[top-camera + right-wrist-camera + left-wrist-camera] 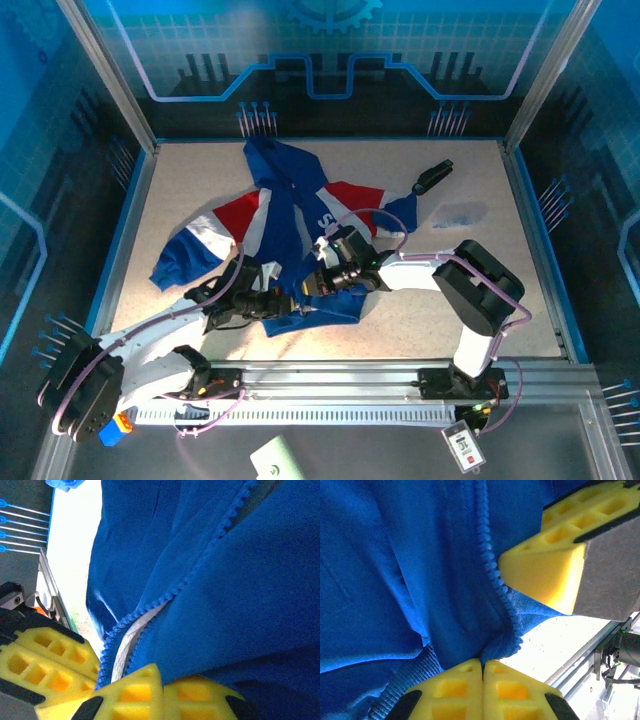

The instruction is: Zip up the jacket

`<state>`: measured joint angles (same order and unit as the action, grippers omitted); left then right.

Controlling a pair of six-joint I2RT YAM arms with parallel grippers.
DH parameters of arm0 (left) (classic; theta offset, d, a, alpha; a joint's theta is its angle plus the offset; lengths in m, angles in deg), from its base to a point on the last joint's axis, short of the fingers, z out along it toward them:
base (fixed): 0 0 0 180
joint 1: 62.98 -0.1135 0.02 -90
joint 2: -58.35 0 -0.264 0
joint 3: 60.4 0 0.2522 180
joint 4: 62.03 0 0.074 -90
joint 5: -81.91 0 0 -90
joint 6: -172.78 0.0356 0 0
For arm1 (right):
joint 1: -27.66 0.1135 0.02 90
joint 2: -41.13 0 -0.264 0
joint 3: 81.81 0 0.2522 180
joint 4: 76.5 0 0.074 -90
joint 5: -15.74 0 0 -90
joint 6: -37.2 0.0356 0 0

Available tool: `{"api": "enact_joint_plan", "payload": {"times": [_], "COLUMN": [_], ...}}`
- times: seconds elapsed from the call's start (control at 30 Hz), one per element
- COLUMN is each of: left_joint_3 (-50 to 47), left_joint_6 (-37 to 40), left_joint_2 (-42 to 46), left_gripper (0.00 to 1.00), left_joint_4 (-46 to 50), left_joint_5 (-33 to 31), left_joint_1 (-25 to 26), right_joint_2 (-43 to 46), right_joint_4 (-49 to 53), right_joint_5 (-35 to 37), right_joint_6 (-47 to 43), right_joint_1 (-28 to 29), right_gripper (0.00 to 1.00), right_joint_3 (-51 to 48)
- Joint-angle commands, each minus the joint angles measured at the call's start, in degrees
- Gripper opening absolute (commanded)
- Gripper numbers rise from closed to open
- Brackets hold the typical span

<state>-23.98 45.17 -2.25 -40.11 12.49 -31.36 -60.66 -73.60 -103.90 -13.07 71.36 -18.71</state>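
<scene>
The jacket (290, 215) lies crumpled mid-table, royal blue with red and white panels. Both grippers meet at its near hem. My left gripper (482, 666) is shut on a fold of blue fabric right beside the zipper teeth (492, 570). My right gripper (163, 679) is shut on the jacket's other front edge, next to a run of blue teeth (165, 597) and a white strip of tape (127, 635). From above, the left gripper (283, 301) and the right gripper (312, 284) sit almost touching. The right gripper's yellow fingers (545, 565) show in the left wrist view.
A black object (432, 176) lies at the back right of the table, with a faint blue patch (460, 213) near it. A metal rail (330, 380) runs along the near edge. Enclosure posts and walls stand on the other three sides.
</scene>
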Motion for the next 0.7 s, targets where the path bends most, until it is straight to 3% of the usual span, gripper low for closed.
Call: {"api": "enact_joint_plan", "payload": {"times": [0.0, 0.53, 0.6, 0.67], "left_joint_3": [-1.1, 0.7, 1.7, 2.6], "left_joint_6": [-1.1, -0.7, -0.9, -1.2], "left_joint_2": [-0.1, -0.4, -0.8, -1.7], "left_gripper": [0.00, 0.00, 0.00, 0.00], "left_joint_4": [-1.1, 4.0, 4.7, 5.0], "left_joint_5": [0.4, -0.3, -0.2, 0.1], "left_joint_1": [-0.3, 0.2, 0.2, 0.2], "right_joint_2": [0.3, 4.9, 6.5, 8.9], "right_joint_4": [-4.3, -0.9, -2.2, -2.7], "right_joint_5": [-0.5, 4.2, 4.8, 5.7], "right_joint_6": [2.5, 3.0, 1.6, -0.8], "right_joint_1": [-0.6, -1.1, -1.0, -1.0], "right_gripper": [0.00, 0.01, 0.21, 0.29], "right_joint_3": [0.6, 0.4, -1.1, -2.8]}}
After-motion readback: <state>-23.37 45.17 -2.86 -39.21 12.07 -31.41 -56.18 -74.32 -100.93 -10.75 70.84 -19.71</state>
